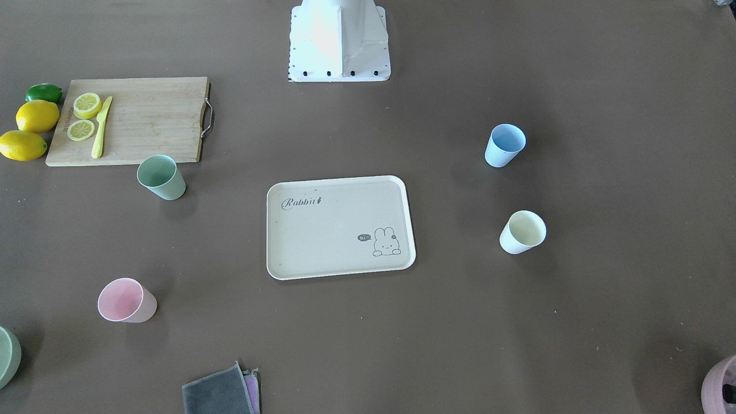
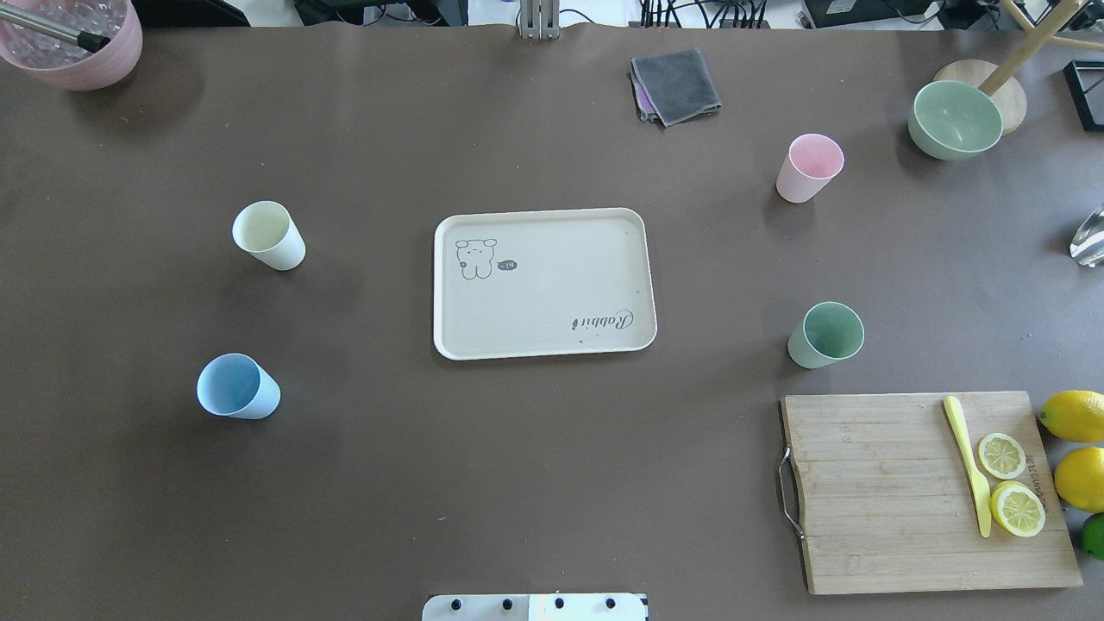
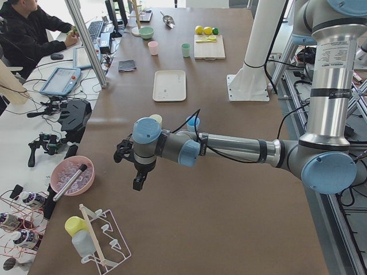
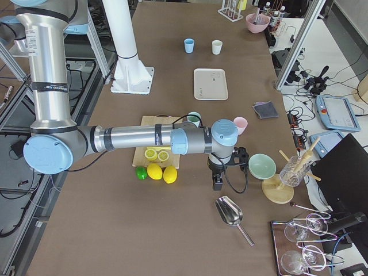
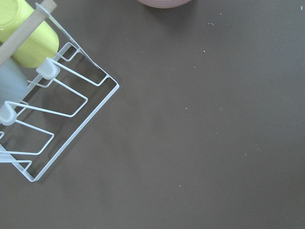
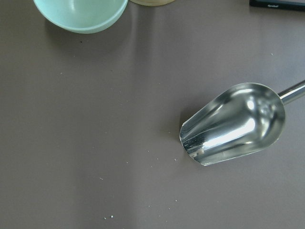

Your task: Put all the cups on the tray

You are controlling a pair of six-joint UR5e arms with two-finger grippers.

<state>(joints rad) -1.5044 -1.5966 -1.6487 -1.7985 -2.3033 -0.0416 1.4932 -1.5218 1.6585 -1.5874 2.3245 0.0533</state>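
Observation:
The cream tray (image 2: 552,285) lies empty at the table's middle, also in the front view (image 1: 339,230). Four cups stand upright around it, all off it: light blue (image 2: 237,387) and cream-white (image 2: 268,235) on my left, mint green (image 2: 825,335) and pink (image 2: 808,167) on my right. My left gripper (image 3: 138,182) hangs over the table's left end, well beyond the blue cup (image 3: 193,122). My right gripper (image 4: 217,183) hangs over the right end, beyond the pink cup (image 4: 240,125). I cannot tell whether either is open or shut. No fingers show in the wrist views.
A wooden cutting board (image 2: 880,492) with lemon slices and a yellow knife (image 2: 968,461) lies near me on my right, with lemons (image 2: 1074,416) beside it. There is also a grey cloth (image 2: 675,84), a pale green bowl (image 2: 956,119), a mauve pot (image 2: 73,39), a metal scoop (image 6: 233,125) and a wire rack (image 5: 52,105).

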